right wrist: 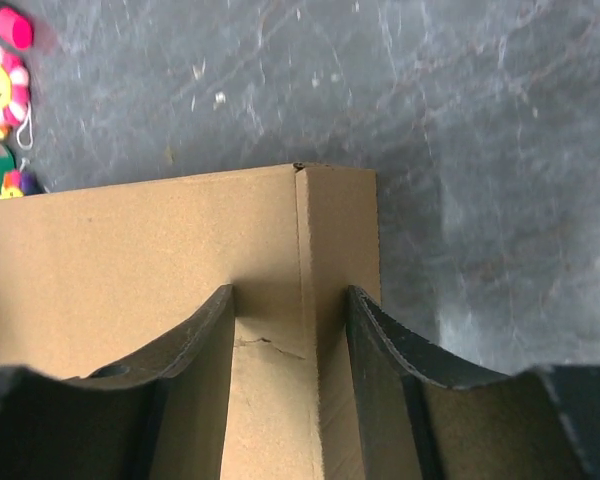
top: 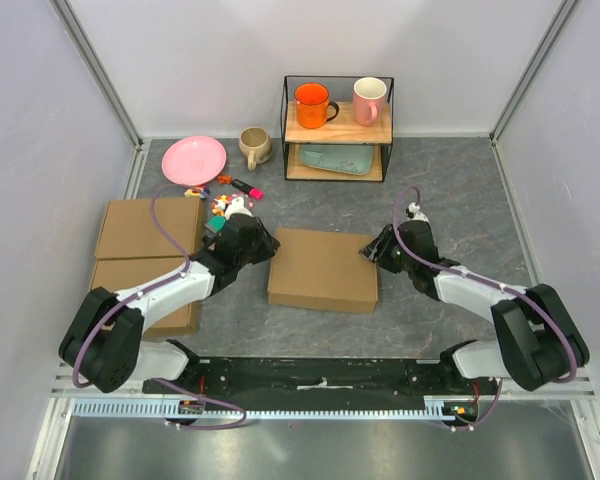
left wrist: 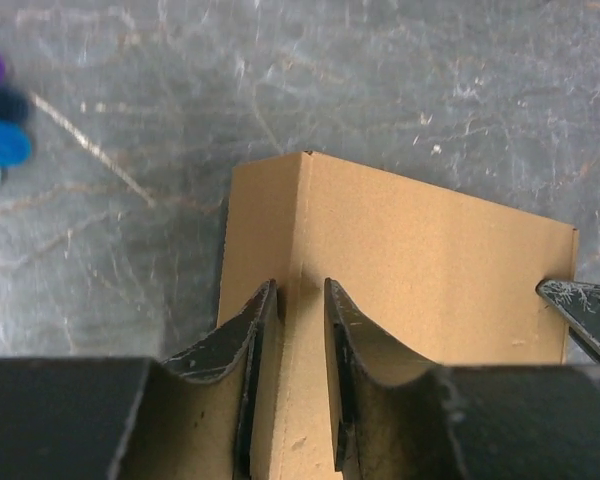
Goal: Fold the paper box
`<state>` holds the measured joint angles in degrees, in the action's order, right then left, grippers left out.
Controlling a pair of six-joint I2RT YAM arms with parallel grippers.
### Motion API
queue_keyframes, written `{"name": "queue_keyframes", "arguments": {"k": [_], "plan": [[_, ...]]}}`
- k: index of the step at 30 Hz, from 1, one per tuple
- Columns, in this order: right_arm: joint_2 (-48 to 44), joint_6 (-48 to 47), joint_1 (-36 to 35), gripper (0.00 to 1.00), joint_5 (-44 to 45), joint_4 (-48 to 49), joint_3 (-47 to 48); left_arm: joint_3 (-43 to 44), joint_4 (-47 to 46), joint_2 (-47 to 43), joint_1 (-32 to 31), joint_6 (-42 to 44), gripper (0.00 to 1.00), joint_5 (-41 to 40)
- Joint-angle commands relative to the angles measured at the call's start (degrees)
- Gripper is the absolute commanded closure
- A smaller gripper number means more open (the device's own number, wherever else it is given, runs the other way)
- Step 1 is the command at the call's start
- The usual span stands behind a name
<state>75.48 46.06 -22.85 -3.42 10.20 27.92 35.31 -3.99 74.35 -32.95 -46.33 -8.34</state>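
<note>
The paper box (top: 322, 268) lies flat at centre frame on the table (top: 450, 200). The left jaws, narrowly parted, are at its left edge; the right jaws, set wider, are at its right edge.

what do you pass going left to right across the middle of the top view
pair of flat brown boxes → left gripper → paper box → right gripper
</note>
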Motion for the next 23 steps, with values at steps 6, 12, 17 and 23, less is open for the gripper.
{"name": "queue_keyframes", "arguments": {"k": [6,12,17,23], "plan": [[-2.17,-6.24,0.53,0.13,6.98,-8.59,8.54,7.76,6.16,-3.76,-0.27,7.04,0.57,3.42],[-14.91,-8.97,-0.26,0.02,18.0,-16.7,10.31,7.76,17.68,-9.21,-0.27,4.76,0.48,0.52],[-24.05,-11.34,-0.53,0.02,18.45,-17.67,7.06,5.83,22.18,-13.69,-0.27,3.53,0.44,-1.41],[-31.88,-13.98,-0.62,0.02,17.13,-20.56,5.74,1.52,23.76,-24.15,-0.27,-2.89,0.41,-6.6]]}}
